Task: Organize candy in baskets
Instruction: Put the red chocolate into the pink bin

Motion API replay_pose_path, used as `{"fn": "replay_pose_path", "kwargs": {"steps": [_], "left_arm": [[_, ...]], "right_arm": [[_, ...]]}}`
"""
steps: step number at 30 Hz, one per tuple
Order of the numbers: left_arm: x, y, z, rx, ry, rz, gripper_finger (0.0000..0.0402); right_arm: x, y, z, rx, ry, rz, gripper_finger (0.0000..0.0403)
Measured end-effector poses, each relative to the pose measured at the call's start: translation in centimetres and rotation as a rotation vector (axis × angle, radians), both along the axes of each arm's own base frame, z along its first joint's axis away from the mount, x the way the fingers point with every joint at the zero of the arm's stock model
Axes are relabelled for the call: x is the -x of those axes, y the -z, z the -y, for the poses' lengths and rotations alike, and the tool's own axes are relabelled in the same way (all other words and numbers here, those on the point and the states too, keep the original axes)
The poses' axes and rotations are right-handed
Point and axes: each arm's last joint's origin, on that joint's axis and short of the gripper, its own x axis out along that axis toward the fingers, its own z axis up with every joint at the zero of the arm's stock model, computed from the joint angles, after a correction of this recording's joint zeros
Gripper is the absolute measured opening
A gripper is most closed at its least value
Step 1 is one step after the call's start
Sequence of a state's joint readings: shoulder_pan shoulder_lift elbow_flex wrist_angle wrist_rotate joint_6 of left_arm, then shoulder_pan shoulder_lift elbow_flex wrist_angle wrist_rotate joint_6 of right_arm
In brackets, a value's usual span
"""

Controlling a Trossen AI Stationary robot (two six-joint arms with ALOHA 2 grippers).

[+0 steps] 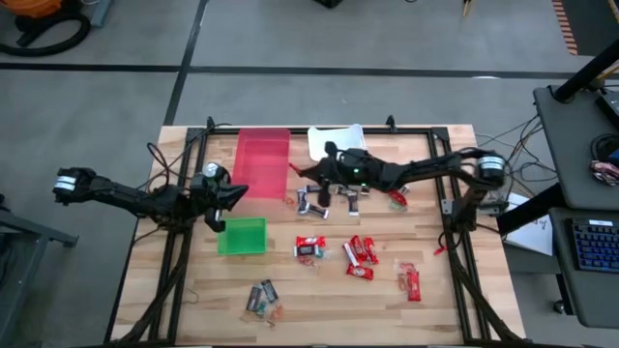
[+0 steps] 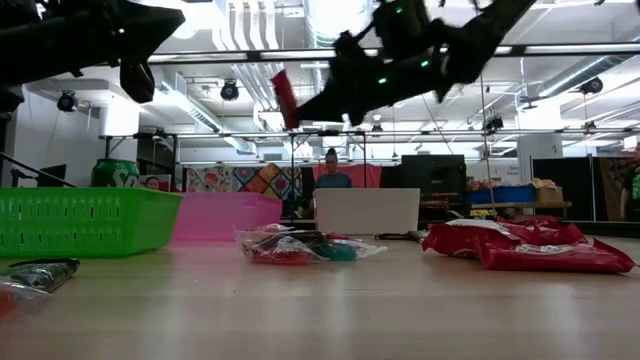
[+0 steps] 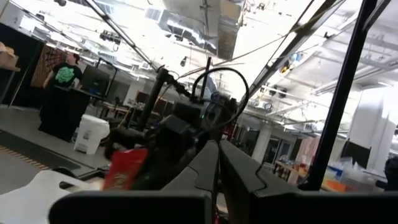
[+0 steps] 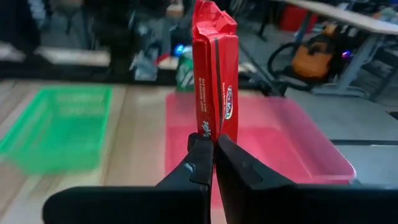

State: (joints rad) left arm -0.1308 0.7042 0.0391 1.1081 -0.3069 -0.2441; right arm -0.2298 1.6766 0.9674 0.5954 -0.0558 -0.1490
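Observation:
My right gripper (image 4: 212,155) is shut on a red-wrapped candy bar (image 4: 214,68) in the air beside the long red basket (image 1: 261,164); the bar also shows in the low view (image 2: 284,98). My left gripper (image 3: 217,168) is shut and empty, between the red basket and the green basket (image 1: 242,236). The white basket (image 1: 337,140) stands at the far edge. Red bars (image 1: 360,253), silver mini bars (image 1: 314,201) and dark mini bars (image 1: 261,296) lie on the table. My right gripper pinches the red bar's one end (image 4: 212,127) between its two fingers. The fingers come from the table's right, slanting down. The bar sticks out lengthwise beyond the fingertips, lifted clear of the table, with the red basket (image 4: 280,143) behind it.
A green soda can (image 4: 185,68) stands beyond the red basket, also in the low view (image 2: 115,172). More red bars (image 1: 411,282) lie at the near right, mixed pieces (image 2: 300,247) mid-table. A person (image 2: 332,170) stands in the room behind.

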Motion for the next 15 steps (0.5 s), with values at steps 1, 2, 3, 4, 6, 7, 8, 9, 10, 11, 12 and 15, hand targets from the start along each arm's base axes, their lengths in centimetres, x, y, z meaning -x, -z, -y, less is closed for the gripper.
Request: {"fn": "replay_pose_path", "kwargs": {"steps": [1,2,3,4,6,7,8,9,10,11,12,15], "left_arm": [[0.0,0.0,0.0,0.001,0.001,0.003,0.0000],[0.1,-0.1,0.0,0.001,0.000,0.010,0.0000],[0.1,-0.2,0.0,0.002,0.000,0.018,0.0000],[0.1,-0.2,0.0,0.003,0.000,0.024,0.0000],[0.2,-0.3,0.0,0.004,0.001,0.030,0.0000],[0.2,-0.3,0.0,0.004,0.001,0.032,0.0000],[0.2,-0.3,0.0,0.004,0.002,0.034,0.0000],[0.3,-0.3,0.0,0.004,0.002,0.035,0.0000],[0.3,-0.4,0.0,0.005,0.002,0.039,0.0000],[0.3,-0.4,0.0,0.006,0.003,0.040,0.0000],[0.3,-0.4,0.0,0.007,0.003,0.041,0.0000],[0.3,-0.4,0.0,0.008,0.003,0.044,0.0000]], "right_arm": [[-0.7,0.3,0.2,0.001,0.015,0.011,0.0008],[-1.4,0.7,0.4,-0.001,0.029,0.007,0.0008],[-2.1,1.0,0.6,-0.001,0.039,0.002,0.0008],[-2.9,1.3,0.8,-0.001,0.047,-0.005,0.0008],[-4.2,2.1,1.1,-0.004,0.055,-0.031,0.0008],[-4.8,2.4,1.3,-0.006,0.056,-0.043,0.0008],[-5.5,2.7,1.4,-0.009,0.056,-0.055,0.0008],[-6.0,3.1,1.6,-0.013,0.056,-0.076,0.0008],[-6.5,3.3,1.7,-0.015,0.056,-0.087,0.0008],[-6.9,3.6,1.8,-0.019,0.056,-0.105,0.0008],[-7.3,4.0,1.9,-0.022,0.056,-0.125,0.0008],[-8.2,4.7,2.1,-0.032,0.056,-0.172,0.0009]]}}
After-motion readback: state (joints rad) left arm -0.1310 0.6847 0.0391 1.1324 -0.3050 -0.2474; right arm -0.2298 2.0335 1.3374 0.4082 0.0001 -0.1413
